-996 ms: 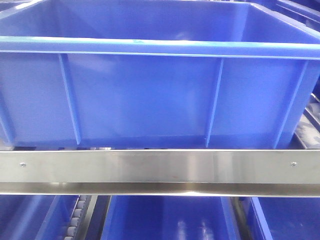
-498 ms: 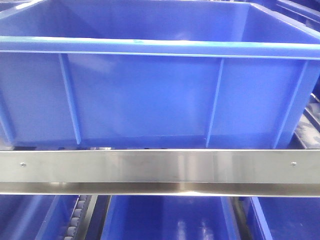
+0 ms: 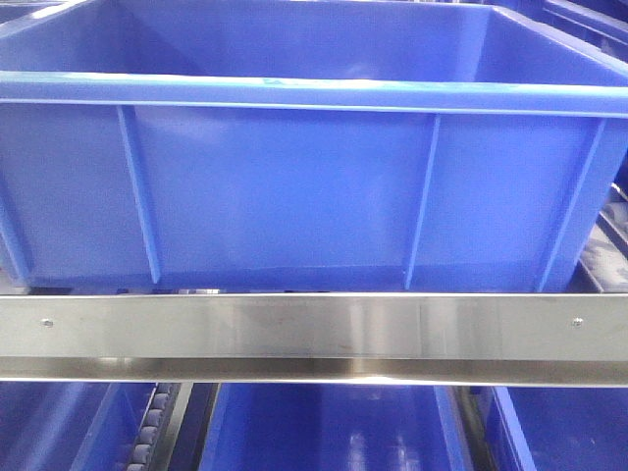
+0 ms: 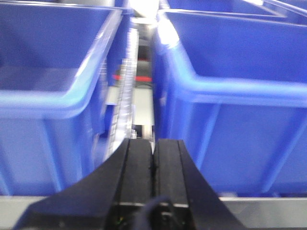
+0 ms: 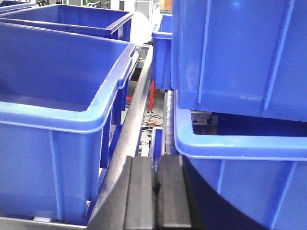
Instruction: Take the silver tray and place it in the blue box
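The left pincer (image 4: 154, 148) is closed with nothing between its black fingers, aimed at the gap between two blue crates. The blue box (image 3: 294, 186) sits on a steel shelf rail (image 3: 314, 329). The right pincer (image 5: 155, 191) is likewise closed and empty-handed. No silver tray shows anywhere.
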Motion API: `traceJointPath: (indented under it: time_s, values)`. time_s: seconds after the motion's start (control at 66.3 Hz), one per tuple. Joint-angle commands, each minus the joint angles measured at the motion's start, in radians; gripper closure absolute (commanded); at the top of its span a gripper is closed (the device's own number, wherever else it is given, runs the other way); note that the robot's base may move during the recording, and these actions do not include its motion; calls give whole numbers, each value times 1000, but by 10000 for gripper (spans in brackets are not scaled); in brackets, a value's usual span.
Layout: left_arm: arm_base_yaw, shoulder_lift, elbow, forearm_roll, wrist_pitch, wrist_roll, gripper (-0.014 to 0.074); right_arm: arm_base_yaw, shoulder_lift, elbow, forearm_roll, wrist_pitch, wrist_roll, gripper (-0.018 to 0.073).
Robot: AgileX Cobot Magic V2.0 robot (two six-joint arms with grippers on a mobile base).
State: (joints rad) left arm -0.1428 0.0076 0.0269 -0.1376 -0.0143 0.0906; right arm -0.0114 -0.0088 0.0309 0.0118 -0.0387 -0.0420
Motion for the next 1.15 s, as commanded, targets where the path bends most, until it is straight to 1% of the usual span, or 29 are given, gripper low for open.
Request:
traceJointPath:
  time_s: [0.0, 0.075, 0.272, 0.332, 1.132]
  values:
    - [6, -12, 0, 3, -94, 0, 700, -7, -22, 2, -1, -81, -1, 510]
    - [14, -33, -2, 21, -91, 0, 700, -7, -22, 2, -1, -81, -1, 510]
    - [18, -38, -2, 29, -103, 0, 700, -7, -22, 2, -1, -81, -1, 510]
    - [18, -38, -2, 47, -120, 0, 700, -7, -22, 2, -1, -81, -1, 510]
    - [18, -38, -2, 44, -128, 0, 700, -7, -22, 2, -1, -81, -1, 510]
